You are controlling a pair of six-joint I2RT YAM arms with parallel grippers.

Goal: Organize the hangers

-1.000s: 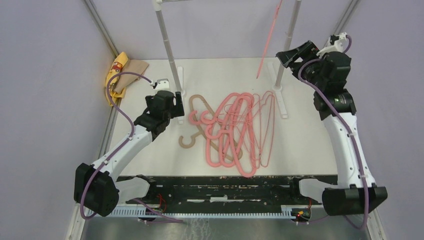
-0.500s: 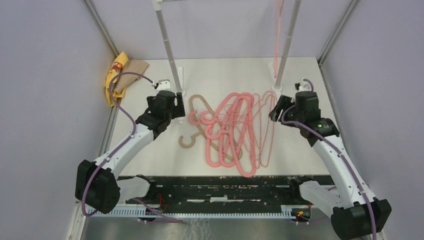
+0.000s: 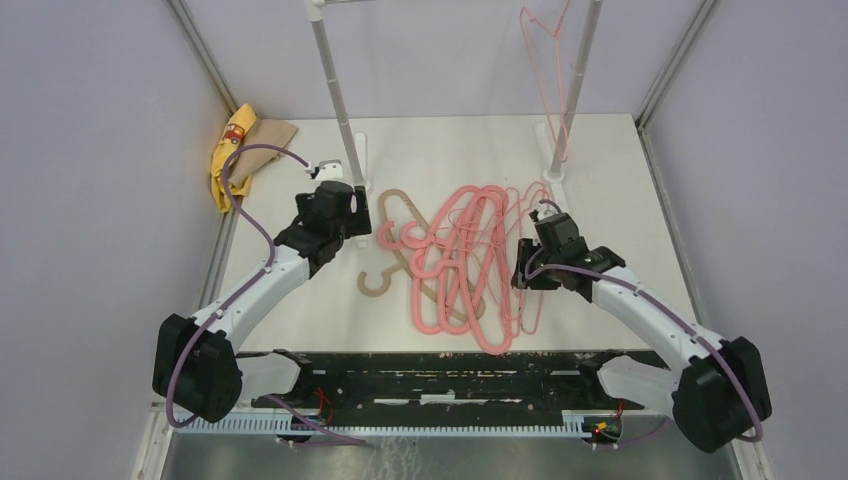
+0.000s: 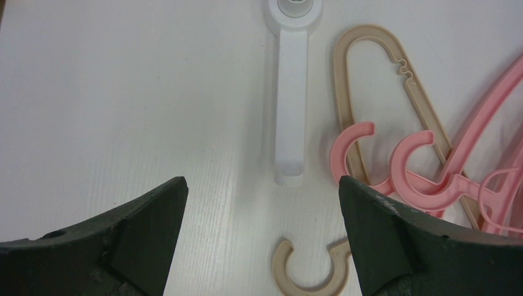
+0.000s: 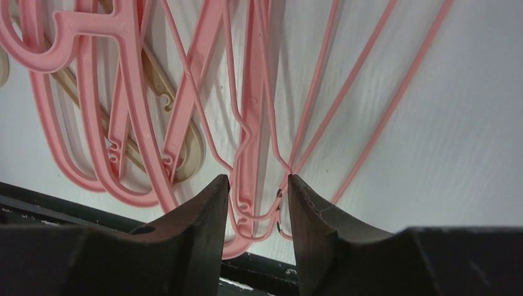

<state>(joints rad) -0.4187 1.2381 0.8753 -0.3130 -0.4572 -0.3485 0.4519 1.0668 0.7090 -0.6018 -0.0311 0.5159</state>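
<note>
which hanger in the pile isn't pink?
The tan hanger, at the pile's left edge and partly under the pink hangers. Every other one is pink.

Bright, even overhead light; white matte tabletop [image 3: 430, 150] close to overexposed, no hard glare. Shadows soft, pale grey: faint beside thin pink wire hangers [image 5: 424, 46] in right wrist view. Top view sharp, wide-angle; white upright rack poles [image 3: 335, 90] lean at frame top. Black left gripper fingers [image 4: 142, 240] dark, low detail against bright table.
</note>
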